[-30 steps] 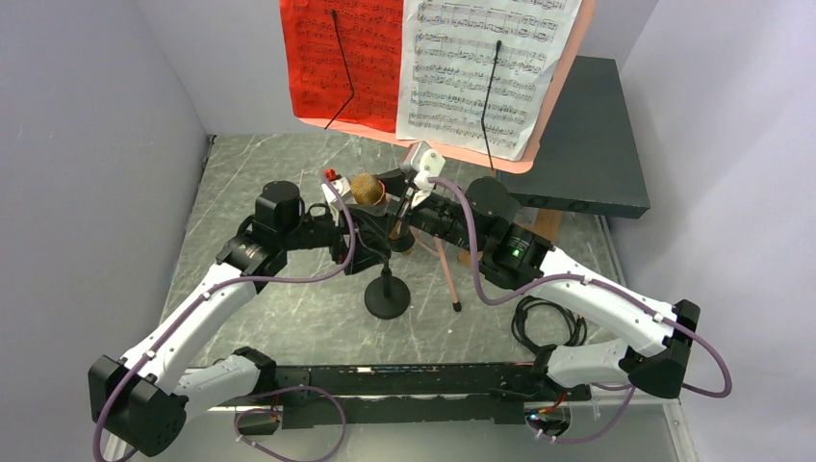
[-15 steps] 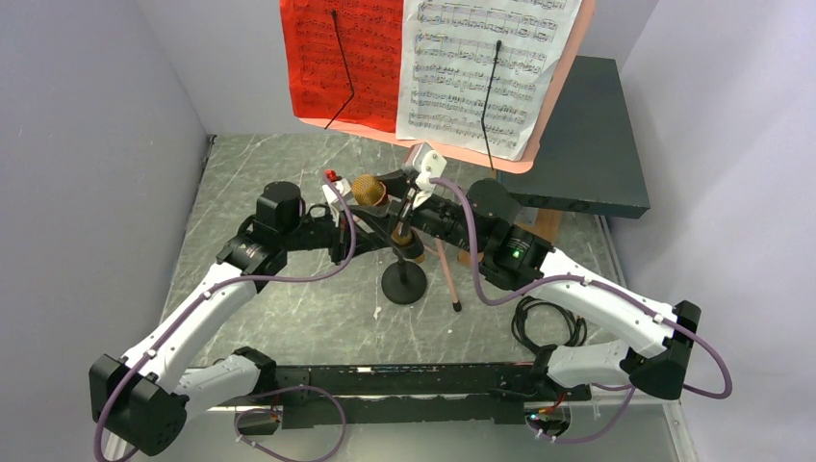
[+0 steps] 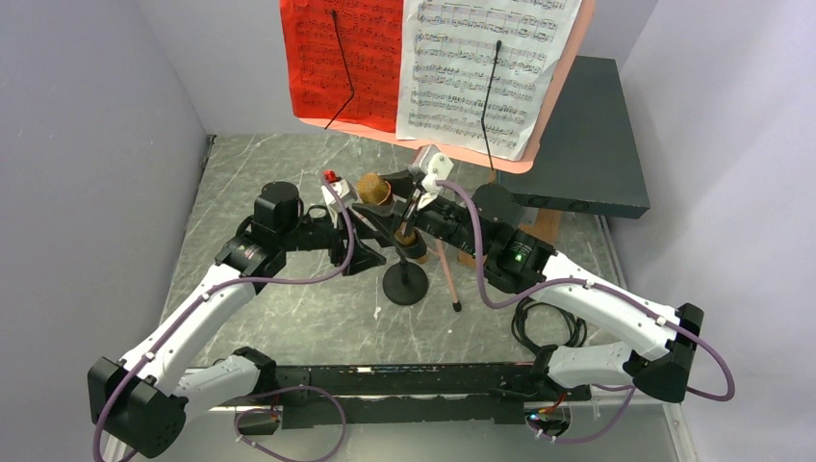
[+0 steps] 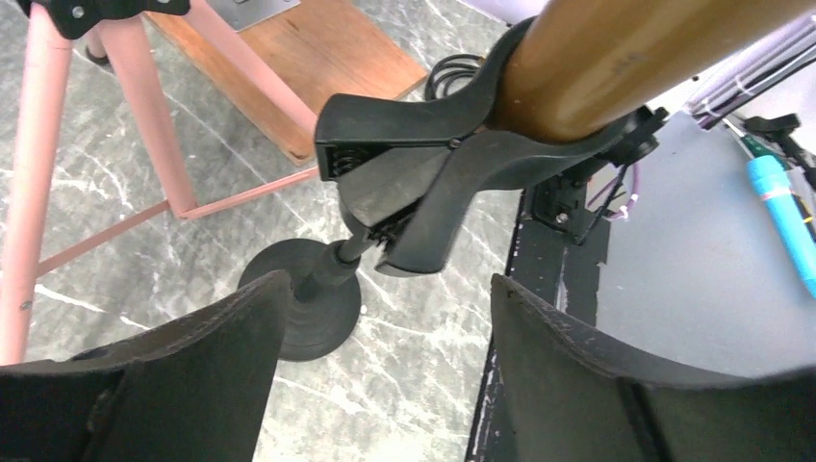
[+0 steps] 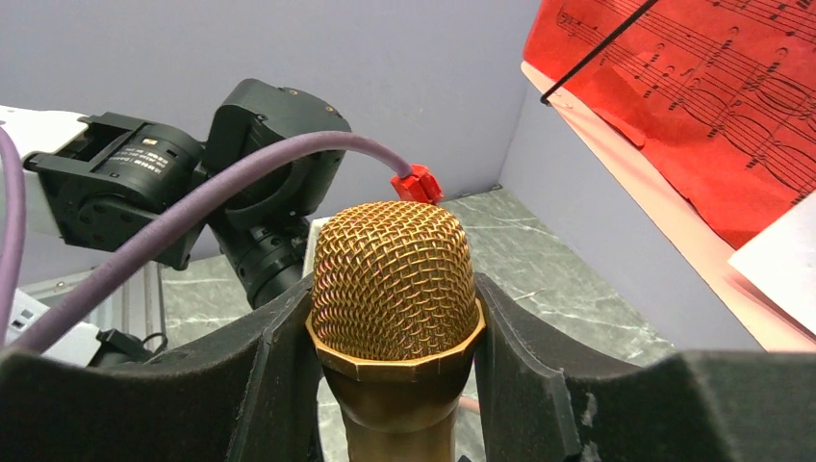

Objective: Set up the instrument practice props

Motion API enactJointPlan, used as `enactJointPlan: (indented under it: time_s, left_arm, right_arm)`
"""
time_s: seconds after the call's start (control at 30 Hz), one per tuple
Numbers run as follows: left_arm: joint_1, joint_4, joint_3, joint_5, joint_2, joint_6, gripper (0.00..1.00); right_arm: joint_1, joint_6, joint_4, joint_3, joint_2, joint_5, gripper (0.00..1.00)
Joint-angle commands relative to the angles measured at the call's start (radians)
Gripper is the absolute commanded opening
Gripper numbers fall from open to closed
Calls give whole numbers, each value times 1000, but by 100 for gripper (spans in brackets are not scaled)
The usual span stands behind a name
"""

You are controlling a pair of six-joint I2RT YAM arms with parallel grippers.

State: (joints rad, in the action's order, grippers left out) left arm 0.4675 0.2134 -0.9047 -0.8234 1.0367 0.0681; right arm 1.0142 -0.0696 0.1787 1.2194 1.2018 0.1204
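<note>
right gripper [image 5: 390,327] clamps the gold microphone [image 5: 393,260], seated in the black clip [image 4: 414,173] of the round-base mic stand [image 4: 303,308]. left gripper [image 4: 385,303] is spread wide, holding nothing, near the stand.

From above, the small black round-base mic stand [image 3: 405,286] stands mid-table on the grey marbled table [image 3: 241,192], the gold mesh-headed microphone [image 3: 373,189] resting in its clip and leaning toward 11 o'clock, with the left gripper [image 4: 390,289] at the stand's 9 o'clock and the right gripper [image 5: 395,298] astride the microphone's head. The pink perforated music stand with tripod legs [image 3: 448,274] is planted just at its 3 o'clock and rises toward 12, bearing the red music sheet [image 3: 342,58] left of the white music sheet [image 3: 481,67]. At 2 o'clock the large dark teal box [image 3: 587,135] lies on a wooden board [image 4: 318,58], the black cable coil [image 3: 548,322] at 4 o'clock.
</note>
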Motion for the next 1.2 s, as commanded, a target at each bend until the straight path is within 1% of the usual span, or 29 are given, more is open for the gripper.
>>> enactJointPlan:
  time_s: [0.0,0.33,0.57,0.7,0.8,0.9,1.0,1.03,1.17]
  left_arm:
    - [3,-70,-5,-81,-33,9,83]
    - [-1,-71,0,-39,-66,12,85]
    - [-15,-96,23,7,-123,32,85]
    - [-28,-106,24,-17,-124,38,85]
    - [-30,-106,18,-43,-111,43,84]
    - [-30,-93,6,-76,-85,45,80]
    - [-30,-77,-4,-89,-66,43,77]
    - [-30,-74,-7,-93,-62,41,76]
    - [-30,-65,-14,-97,-52,35,72]
  right_arm:
    - [1,32,42,-14,-22,-35,0]
    - [0,105,95,26,-27,-26,0]
    - [0,108,105,83,-19,12,0]
    - [0,97,86,92,0,16,0]
    - [0,100,77,69,6,9,0]
    - [0,109,88,30,-10,-2,0]
    - [0,106,64,31,-18,-6,0]
    - [0,102,48,37,-16,-7,3]
    - [0,96,6,48,-20,-12,23]
